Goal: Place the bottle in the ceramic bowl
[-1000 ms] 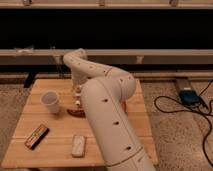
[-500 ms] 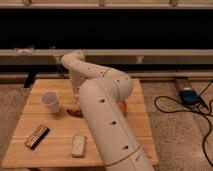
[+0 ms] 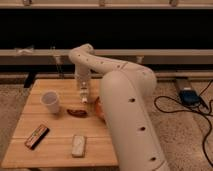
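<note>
The robot's white arm (image 3: 127, 105) reaches over the wooden tabletop (image 3: 60, 150), and its end effector (image 3: 84, 96) points down near the middle of the tabletop, just right of the white cup (image 3: 50, 102). Its jaws have come together narrow, and something small and pale shows at their tips; whether this is the bottle or only the gripper's own fingertips can't be told, and any grip is hard to make out. The ceramic bowl (image 3: 98, 107) shows only as an orange sliver just right of the end effector, mostly hidden behind the arm's thick lower link. A small dark reddish item (image 3: 77, 112) lies on the wood just near of the end effector. A flat dark bar (image 3: 37, 136) and a pale rectangular block (image 3: 78, 145) lie on the near part of the tabletop, well apart from the action.

The step in hand appears to be raising the gripper, though whether it holds the bottle is hard to make out. To do the task well, the robot should grip the bottle, raise it straight up enough to clear the bowl's rim, then shift it until it hangs over the bowl's hollow, and only then lower and let go. A slim bottle may swing or slip in a narrow pinch, so a slow, level move is wise, and the cup on the left should be given room.
</note>
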Tool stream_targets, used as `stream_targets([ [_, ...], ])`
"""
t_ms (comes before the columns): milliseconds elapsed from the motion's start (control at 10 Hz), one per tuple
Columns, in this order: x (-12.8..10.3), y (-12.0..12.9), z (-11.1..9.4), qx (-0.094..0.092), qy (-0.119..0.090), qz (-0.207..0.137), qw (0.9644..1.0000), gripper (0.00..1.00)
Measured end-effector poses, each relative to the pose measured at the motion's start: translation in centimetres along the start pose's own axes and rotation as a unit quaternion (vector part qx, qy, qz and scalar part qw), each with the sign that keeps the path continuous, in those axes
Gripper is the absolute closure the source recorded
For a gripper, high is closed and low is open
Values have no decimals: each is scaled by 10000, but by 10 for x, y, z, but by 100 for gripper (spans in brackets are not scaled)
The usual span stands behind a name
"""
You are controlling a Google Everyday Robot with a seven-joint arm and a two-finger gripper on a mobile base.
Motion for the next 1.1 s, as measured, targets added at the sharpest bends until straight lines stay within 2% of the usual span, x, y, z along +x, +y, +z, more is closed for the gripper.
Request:
stream_targets([
  [300, -31, 44, -31, 76, 161, 139, 9997, 100],
  [400, -47, 62, -39, 83, 195, 209, 9996, 95],
  [800, -89, 117, -45, -51, 199, 648, 9977, 56],
  [1100, -101, 146, -34, -178, 154, 1074, 9939, 28],
])
